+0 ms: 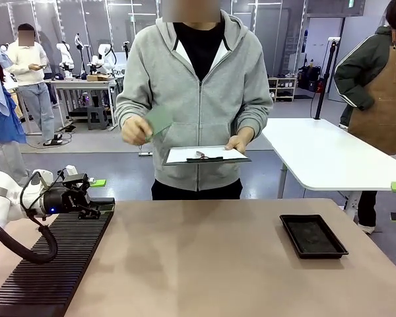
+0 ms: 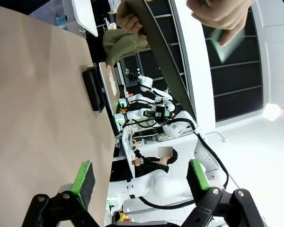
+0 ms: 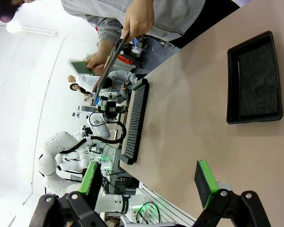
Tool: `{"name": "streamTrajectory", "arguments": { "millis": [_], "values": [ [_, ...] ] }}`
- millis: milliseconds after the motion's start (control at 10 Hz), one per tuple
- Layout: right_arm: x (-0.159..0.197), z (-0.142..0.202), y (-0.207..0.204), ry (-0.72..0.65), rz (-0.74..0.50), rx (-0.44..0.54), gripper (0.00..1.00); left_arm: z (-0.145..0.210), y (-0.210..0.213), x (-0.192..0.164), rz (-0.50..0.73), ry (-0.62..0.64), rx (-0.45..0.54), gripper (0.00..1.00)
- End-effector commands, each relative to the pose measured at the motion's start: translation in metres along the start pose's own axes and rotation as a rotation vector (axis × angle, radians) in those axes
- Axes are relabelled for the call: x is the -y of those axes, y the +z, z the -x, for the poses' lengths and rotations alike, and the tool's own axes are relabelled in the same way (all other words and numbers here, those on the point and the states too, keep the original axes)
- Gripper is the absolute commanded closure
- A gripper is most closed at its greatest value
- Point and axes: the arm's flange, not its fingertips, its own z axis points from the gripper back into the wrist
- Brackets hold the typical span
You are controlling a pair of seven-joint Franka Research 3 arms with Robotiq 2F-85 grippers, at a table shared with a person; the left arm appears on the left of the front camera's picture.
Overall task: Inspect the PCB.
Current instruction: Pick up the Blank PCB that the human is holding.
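Note:
A person across the table holds the pale green PCB (image 1: 160,120) up in one hand, and a dark clipboard (image 1: 208,155) with white paper in the other. The left wrist view shows the PCB (image 2: 222,45) blurred in the hand at the top. In the right wrist view the PCB (image 3: 79,67) is small and far off. My left gripper (image 1: 96,197) hovers open over the far end of the slotted rack, its green pads (image 2: 83,182) wide apart and nothing between them. My right gripper (image 3: 146,178) is open above the table, also holding nothing.
A long black slotted rack (image 1: 53,261) lies along the table's left side. A shallow black tray (image 1: 313,236) sits at the right, with bare tabletop (image 1: 198,264) between them. A white table (image 1: 330,155) and other people stand behind.

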Motion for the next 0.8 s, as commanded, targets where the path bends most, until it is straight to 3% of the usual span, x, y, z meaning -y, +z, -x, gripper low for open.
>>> {"name": "streamTrajectory", "arguments": {
  "millis": [0, 200, 400, 700],
  "values": [
    [-0.002, 0.002, -0.002, -0.001, -0.015, 0.011, 0.00, 0.000, 0.000, 0.000, 0.000, 0.000, 0.000, 0.00],
    [-0.002, 0.002, -0.002, -0.001, -0.015, 0.011, 0.00, 0.027, 0.005, 0.053, -0.038, 0.097, -0.053, 0.00],
    [-0.002, 0.002, -0.002, -0.001, -0.015, 0.011, 0.00, 0.083, 0.014, 0.073, -0.003, 0.171, 0.021, 0.00],
    [-0.002, 0.002, -0.002, -0.001, -0.015, 0.011, 0.00, 0.159, 0.027, 0.088, -0.026, 0.150, 0.056, 0.00]
  ]
}}
